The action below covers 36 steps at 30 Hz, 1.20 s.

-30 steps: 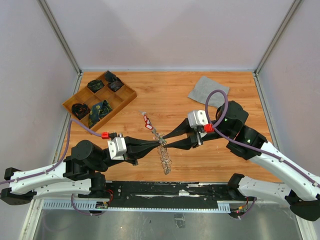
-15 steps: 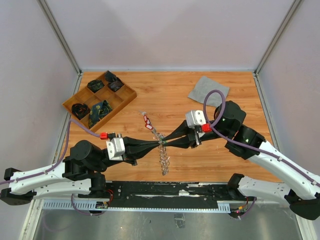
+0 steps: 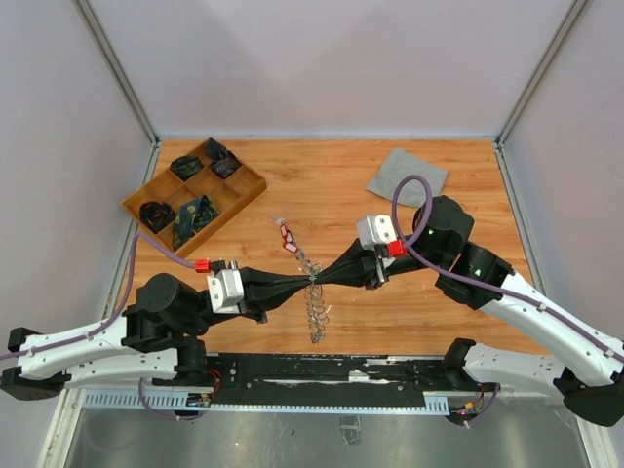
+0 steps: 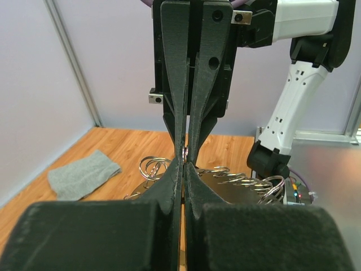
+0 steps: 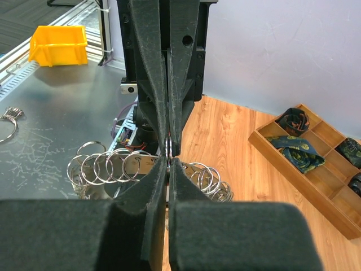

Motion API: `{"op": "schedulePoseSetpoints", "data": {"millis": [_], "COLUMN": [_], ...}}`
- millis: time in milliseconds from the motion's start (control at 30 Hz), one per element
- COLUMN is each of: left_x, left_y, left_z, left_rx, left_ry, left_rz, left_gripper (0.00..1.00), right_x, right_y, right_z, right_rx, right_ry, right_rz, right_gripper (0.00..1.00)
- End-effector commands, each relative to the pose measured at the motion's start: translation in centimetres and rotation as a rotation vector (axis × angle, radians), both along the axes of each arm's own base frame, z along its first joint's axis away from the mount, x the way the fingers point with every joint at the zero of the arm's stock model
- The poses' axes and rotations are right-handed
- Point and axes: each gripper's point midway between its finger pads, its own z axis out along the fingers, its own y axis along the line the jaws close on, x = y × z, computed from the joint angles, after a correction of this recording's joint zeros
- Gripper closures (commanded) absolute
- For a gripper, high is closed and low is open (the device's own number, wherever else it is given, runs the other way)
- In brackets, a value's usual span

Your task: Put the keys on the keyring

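The keyring (image 3: 317, 310), a silver ring fringed with small split rings, hangs between both grippers over the table's middle. My left gripper (image 3: 310, 281) and right gripper (image 3: 322, 280) meet tip to tip, each shut on a small ring of it. In the left wrist view the left gripper (image 4: 185, 161) pinches a thin ring edge, with the ring loops (image 4: 153, 167) spread to either side. The right wrist view shows the right gripper (image 5: 168, 158) clamped on the same spot, with ring loops (image 5: 104, 165) alongside it. One of the keys (image 3: 288, 237), with a red tag, lies on the wood behind the grippers.
A wooden compartment tray (image 3: 252, 187) holding dark items stands at the back left. A grey cloth (image 3: 405, 177) lies at the back right. In the right wrist view a yellow bin (image 5: 58, 44) and a loose ring (image 5: 7, 121) sit on the metal surface beyond the table.
My right gripper has closed onto the keyring and slid a little to the left. The left gripper stays shut, and the hanging rings have shifted slightly left.
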Motion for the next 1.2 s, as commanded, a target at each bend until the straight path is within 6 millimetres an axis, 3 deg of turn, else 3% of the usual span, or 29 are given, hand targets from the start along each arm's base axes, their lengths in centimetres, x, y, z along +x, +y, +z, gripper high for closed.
{"op": "schedulePoseSetpoints", "data": {"millis": [0,67,300,700,867,1167], "left_x": [-0.5,-0.4,-0.1,2.1,3.0,2.7], "left_y": [1.0,1.1,0.9,-0.6,-1.6,-2.2], "left_z": [3.3,3.3,2.5,-0.1,-1.5,-1.3], "left_rx": [-0.103,-0.099,-0.058,0.057,0.097,0.077], "left_ry": [-0.037,-0.035,-0.021,0.059,0.094,0.092], "left_rz": [-0.01,-0.006,0.013,0.107,0.145,0.121], "left_gripper": [0.99,0.99,0.77,0.59,0.54,0.54], "right_x": [-0.4,0.0,0.9,2.5,3.0,2.4], "right_y": [0.1,-0.2,-1.1,-3.5,-4.4,-4.5], "right_z": [0.0,0.1,0.0,-1.7,-2.1,-3.1], "right_rx": [-0.004,-0.02,-0.128,-0.381,-0.483,-0.597], "right_ry": [-0.024,-0.037,-0.072,-0.104,-0.115,-0.174], "right_rz": [0.01,-0.015,-0.076,-0.171,-0.179,-0.157], "right_gripper": [0.99,0.99,1.0,1.0,1.0,1.0]}}
